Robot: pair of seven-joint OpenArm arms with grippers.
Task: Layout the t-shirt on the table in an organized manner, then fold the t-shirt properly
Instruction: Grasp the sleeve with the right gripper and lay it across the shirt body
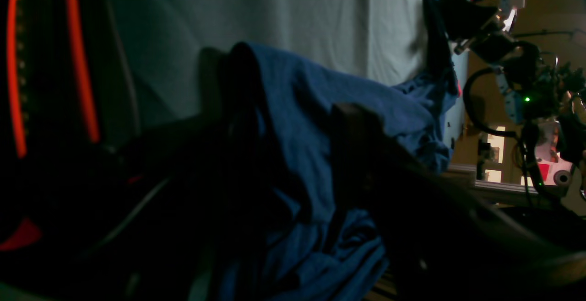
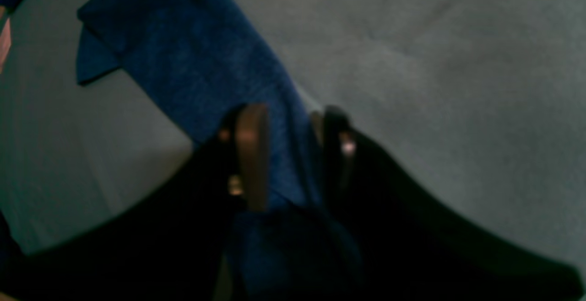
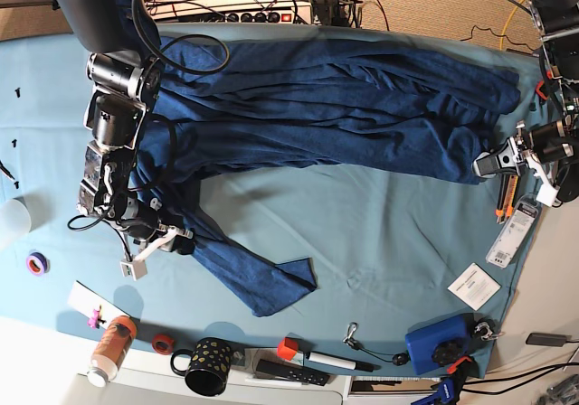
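Base view: large dark navy-blue heathered fabric t-shirt (image 3: pixel 335 107) stretched in wrinkles across the wide light teal cloth-covered table (image 3: pixel 380 233). Right gripper (image 2: pixel 293 154) pinching one strip of shirt. Left gripper (image 3: pixel 484 164) at the shirt's opposite end, grip unclear.

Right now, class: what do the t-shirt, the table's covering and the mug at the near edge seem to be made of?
t-shirt: soft knit fabric, probably cotton jersey; matte heathered navy that bunches and drapes in folds.
Table covering: thin woven cloth, light teal, matte, with shallow creases.
Mug: likely glazed ceramic; black with pale dots and a rigid handle, though its sheen is too small to confirm.
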